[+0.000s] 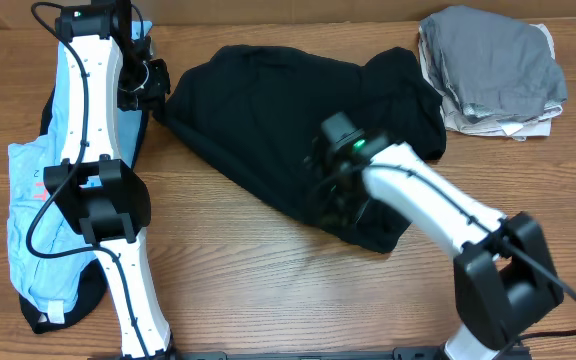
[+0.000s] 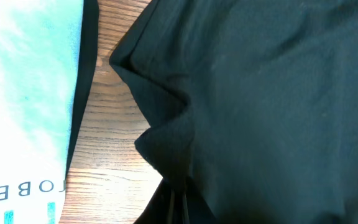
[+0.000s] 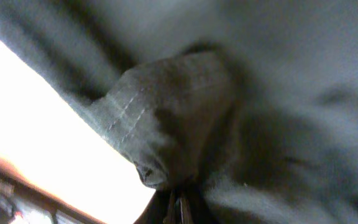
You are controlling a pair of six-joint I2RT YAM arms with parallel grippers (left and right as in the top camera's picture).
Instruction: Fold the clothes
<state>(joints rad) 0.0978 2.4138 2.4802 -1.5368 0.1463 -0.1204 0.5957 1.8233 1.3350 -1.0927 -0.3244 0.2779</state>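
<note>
A plain black T-shirt (image 1: 268,110) lies crumpled across the middle of the wooden table. My left gripper (image 1: 156,92) is shut on its left edge at the back left; the left wrist view shows the black cloth (image 2: 260,93) pinched between my fingers (image 2: 180,208). My right gripper (image 1: 336,195) is shut on a bunched fold of the shirt near its front edge; the right wrist view shows a stitched hem (image 3: 160,124) gathered at the fingertips (image 3: 179,208). A light blue printed garment (image 1: 38,190) lies at the left under my left arm.
A stack of folded grey and beige garments (image 1: 493,65) sits at the back right corner. Another black garment (image 1: 43,315) peeks from under the light blue one at front left. Bare wood (image 1: 268,290) spans the front.
</note>
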